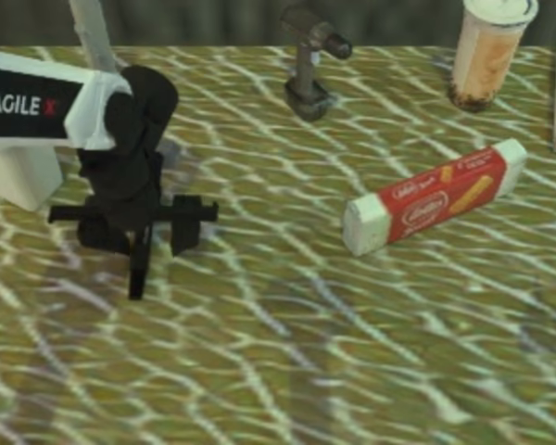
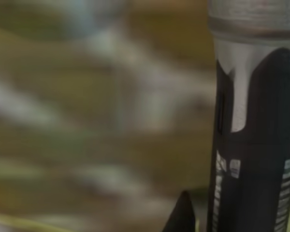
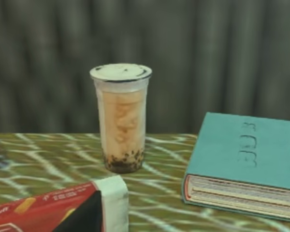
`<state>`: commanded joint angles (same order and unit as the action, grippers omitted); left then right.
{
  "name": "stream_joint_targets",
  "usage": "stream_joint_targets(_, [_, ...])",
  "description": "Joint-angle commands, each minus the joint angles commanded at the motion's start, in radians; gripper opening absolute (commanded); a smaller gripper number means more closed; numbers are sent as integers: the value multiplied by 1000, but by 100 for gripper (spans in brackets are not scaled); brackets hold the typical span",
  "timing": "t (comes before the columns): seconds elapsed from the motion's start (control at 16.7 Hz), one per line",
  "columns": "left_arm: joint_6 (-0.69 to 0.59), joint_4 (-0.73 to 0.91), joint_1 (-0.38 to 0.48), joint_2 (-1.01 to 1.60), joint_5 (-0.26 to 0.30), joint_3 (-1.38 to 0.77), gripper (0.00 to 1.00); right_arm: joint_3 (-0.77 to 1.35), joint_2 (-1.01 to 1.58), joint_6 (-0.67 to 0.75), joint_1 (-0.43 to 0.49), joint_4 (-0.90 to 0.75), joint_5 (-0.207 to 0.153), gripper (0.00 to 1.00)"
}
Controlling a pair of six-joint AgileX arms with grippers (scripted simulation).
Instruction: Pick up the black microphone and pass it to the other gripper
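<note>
Our left gripper (image 1: 137,243) is down at the table's (image 1: 287,371) left side, and the black microphone (image 1: 140,264) sits right in the claw, handle poking toward the near edge. Can't tell if the fingers have actually closed. Right gripper's out of sight, the biscuit pack (image 1: 435,195) lies well to the right, and there's plenty of open room between.

Black microphone (image 2: 256,145): matte handle with ribbed strips, brushed grey metal collar. Biscuit pack (image 1: 435,196): shiny wrapper. Table (image 1: 287,352): woven-looking cloth.
</note>
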<state>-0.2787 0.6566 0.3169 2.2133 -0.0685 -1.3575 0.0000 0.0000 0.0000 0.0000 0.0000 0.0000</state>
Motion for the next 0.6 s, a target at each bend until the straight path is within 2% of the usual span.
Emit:
stream_joint_targets(0.06, [0, 0, 0, 0, 0, 0, 2, 0, 0, 0, 0, 0, 0, 100])
stream_joint_targets(0.12, [0, 0, 0, 0, 0, 0, 0, 0, 0, 0, 0, 0, 0, 100])
stream_joint_targets(0.54, [0, 0, 0, 0, 0, 0, 0, 0, 0, 0, 0, 0, 0, 100])
stream_joint_targets(0.6, [-18, 15, 10, -54, 34, -23, 0, 0, 0, 0, 0, 0, 0, 100])
